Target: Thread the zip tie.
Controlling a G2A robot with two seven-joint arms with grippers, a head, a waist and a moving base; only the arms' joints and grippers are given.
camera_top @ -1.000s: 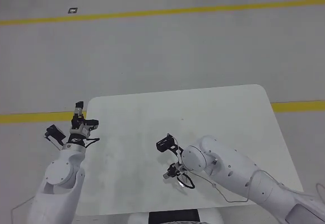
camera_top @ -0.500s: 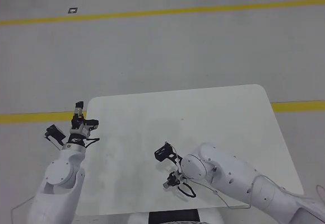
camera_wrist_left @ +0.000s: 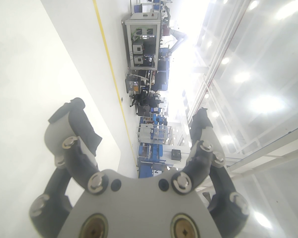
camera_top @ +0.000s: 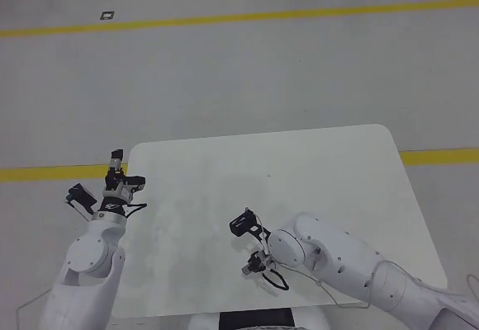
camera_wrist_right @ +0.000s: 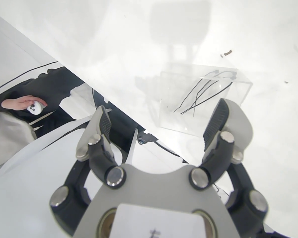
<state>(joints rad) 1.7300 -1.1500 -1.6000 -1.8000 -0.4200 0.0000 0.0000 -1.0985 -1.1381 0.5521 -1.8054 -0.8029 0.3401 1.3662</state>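
Note:
Several thin black zip ties [camera_wrist_right: 203, 92] lie in a shallow clear box [camera_wrist_right: 242, 85] on the white table [camera_wrist_right: 139, 25], close to its near edge. My right gripper [camera_wrist_right: 161, 107] hangs open just above and short of the box, with nothing between its ribbed pads [camera_wrist_right: 214, 118]. In the top view the right gripper [camera_top: 246, 245] sits low over the table's near middle. My left gripper [camera_top: 107, 177] is open and holds nothing, out by the table's left edge; its own view shows the left gripper [camera_wrist_left: 137, 111] beside the table's rounded corner [camera_wrist_left: 114, 147].
A small brown scrap [camera_wrist_right: 226, 53] lies on the table beyond the box. The white tabletop [camera_top: 305, 165] stretches bare toward the far and right sides. Yellow floor lines [camera_top: 223, 18] run past the table.
My right gripper has slid a little toward the table's near edge, still open. The left arm has stayed where it was.

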